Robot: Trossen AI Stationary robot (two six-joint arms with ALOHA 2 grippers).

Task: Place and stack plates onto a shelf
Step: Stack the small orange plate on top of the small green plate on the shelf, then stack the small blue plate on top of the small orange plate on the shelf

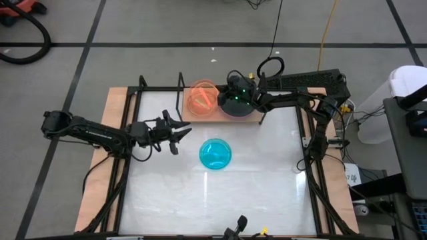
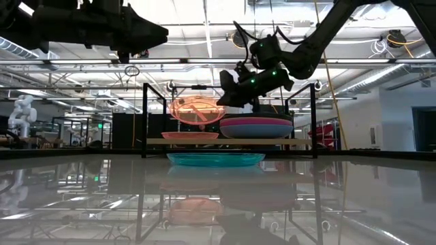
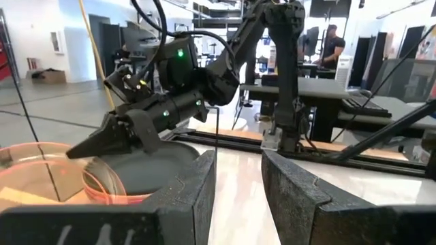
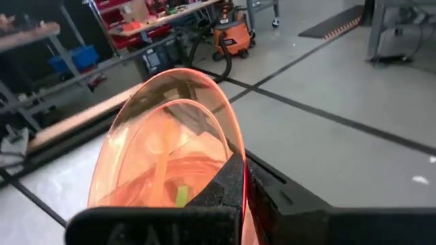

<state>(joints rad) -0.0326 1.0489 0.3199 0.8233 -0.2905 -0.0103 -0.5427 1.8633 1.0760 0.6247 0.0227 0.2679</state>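
The right tool (image 1: 217,100) is clamped on the rim of the translucent orange plate (image 1: 201,97), holding it tilted in the air above the left half of the shelf (image 2: 228,141), over a salmon plate (image 2: 189,135) that lies there. On the shelf's right half sits a stack of larger plates (image 2: 255,126) (dark grey one on top, a magenta and a bluish one beneath). The cyan plate (image 1: 215,154) lies flat on the white surface (image 1: 267,173), nearer than the shelf. The left tool (image 1: 180,131) hovers left of the cyan plate, its fingers (image 3: 187,197) spread apart and holding nothing.
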